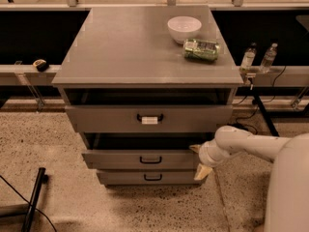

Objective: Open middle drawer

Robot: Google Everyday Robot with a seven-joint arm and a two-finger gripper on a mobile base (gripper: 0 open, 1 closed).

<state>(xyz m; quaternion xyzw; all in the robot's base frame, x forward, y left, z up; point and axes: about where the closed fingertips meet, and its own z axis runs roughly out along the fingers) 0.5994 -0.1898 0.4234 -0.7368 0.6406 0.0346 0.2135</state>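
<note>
The middle drawer (120,159) is the grey cabinet's second of three, with a small plain black loop handle (150,159). It stands a little way out, with a dark gap above its front. My gripper (199,161) is at the drawer's right end, on the white arm (251,146) that comes in from the right. Its two beige fingers are spread apart, one (195,149) at the top edge of the drawer front and one (203,173) at the bottom edge. The end of the drawer front lies between them.
The top drawer (106,119), with a white tag on its handle, also stands partly out. The lowest drawer (120,178) is slightly out. A white bowl (184,28) and a green packet (202,50) sit on the cabinet top. Two bottles (258,57) stand at the right. A black pole (34,197) lies on the floor at the left.
</note>
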